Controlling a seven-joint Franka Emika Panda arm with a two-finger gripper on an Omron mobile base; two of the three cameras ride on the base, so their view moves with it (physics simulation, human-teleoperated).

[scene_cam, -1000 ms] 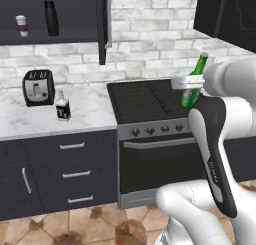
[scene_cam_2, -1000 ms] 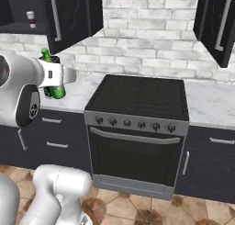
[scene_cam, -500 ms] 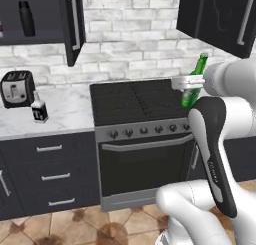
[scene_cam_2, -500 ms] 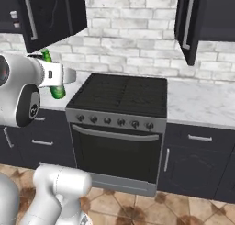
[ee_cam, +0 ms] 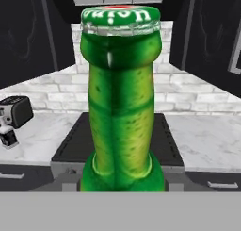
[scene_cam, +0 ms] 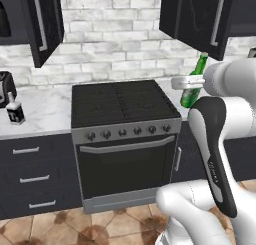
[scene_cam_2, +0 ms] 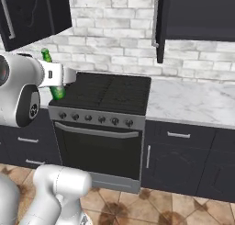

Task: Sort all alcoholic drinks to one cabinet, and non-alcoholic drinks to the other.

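Item: slim green glass beer bottle (scene_cam: 192, 87), label on, pinched in your hand (scene_cam: 189, 82) at the body; neck leans up and back toward your arm, long axis tilted off vertical. Held aloft over the black stove's (scene_cam: 120, 102) right edge. Dest.: dark wall cabinet w/ silver bar handle (scene_cam: 197, 14), door ajar, above and just right of your hand. You'd need to lift up-right, I judge.

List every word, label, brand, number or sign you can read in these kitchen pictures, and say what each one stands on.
White lettering runs round the rim of the cap of the green beer bottle, held in the gripper; it shows upside down and cut off, too unclear to read.
The squat bottle on the counter carries a black label; its mark is too small to read.
The toaster: no readable text.
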